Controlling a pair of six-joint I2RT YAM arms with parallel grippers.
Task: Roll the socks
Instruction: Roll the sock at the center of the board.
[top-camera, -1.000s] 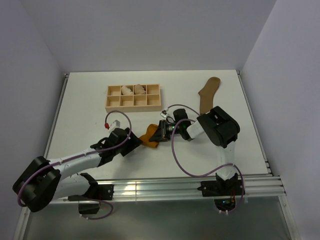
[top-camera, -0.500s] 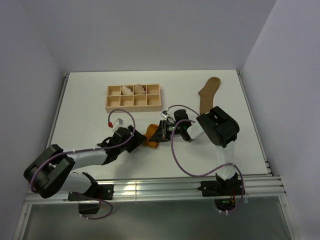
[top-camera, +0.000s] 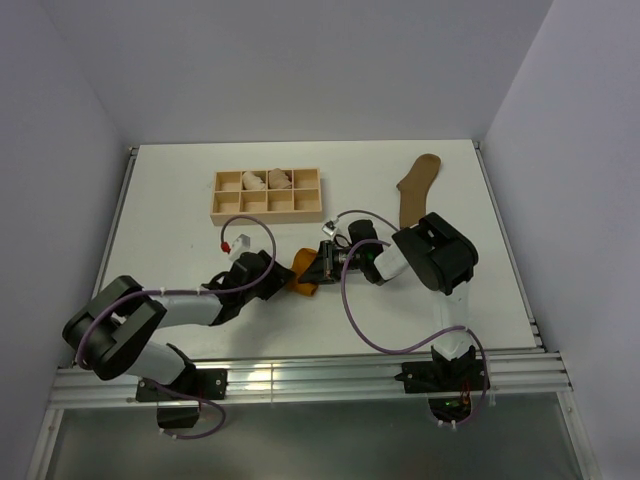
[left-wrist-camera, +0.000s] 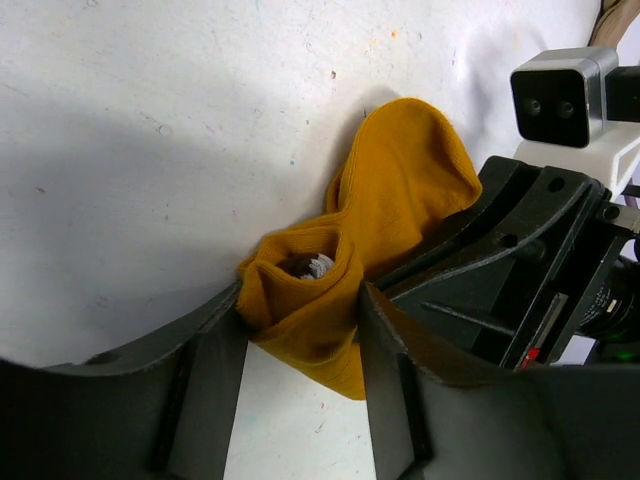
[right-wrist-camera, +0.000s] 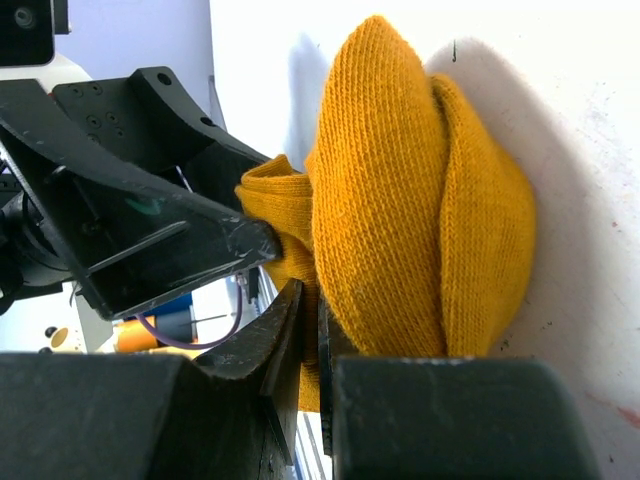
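Mustard sock (top-camera: 303, 272) is lying bunched on the table (top-camera: 160, 230), near the middle and toward the near edge, directly between the two grippers.

Left gripper (left-wrist-camera: 302, 300) is reaching in from the left. Its fingers (left-wrist-camera: 210, 390) are flanking the folded-over end of the sock, and fabric is touching both inner faces, and the jaws are closing on that end. A bit of pale material is showing inside the fold; it is too small to identify.

Right gripper (right-wrist-camera: 315, 330) is coming in from the right, facing the left one. Its jaws are standing almost together, and a thin fold of mustard fabric is sitting in the slit between them, pinched. The rest of the sock is bulging in two rounded lobes just past the fingertips, resting on the table.

Both grippers are sitting just beside each other, with only the sock separating them.

Olive-brown sock (top-camera: 415, 188) is lying flat at the far right of the table, well apart from both grippers, with nothing touching it.

Wooden tray (top-camera: 266, 207) is standing at the far left-centre; pale bundles (top-camera: 279, 180) are occupying two compartments of its far row.
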